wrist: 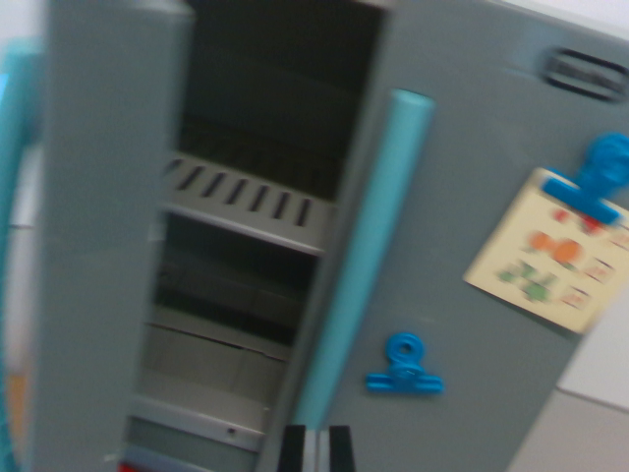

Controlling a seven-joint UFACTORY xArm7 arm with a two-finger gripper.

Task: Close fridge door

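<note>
Blurred grey fridge (472, 197) filling the frame, left door (103, 236) standing open at the wrist view's left, slotted shelf (246, 202) showing inside, gripper (315, 447) peeking in at bottom edge, fingers sitting nearly together, grasping nothing.

Hand (314, 447): two black fingers, pale grey strip between, blurred, bottom edge.

gripper (315, 447) | low at frame bottom, centre | dark fingertips close together (blurred, only tips show)
</note>
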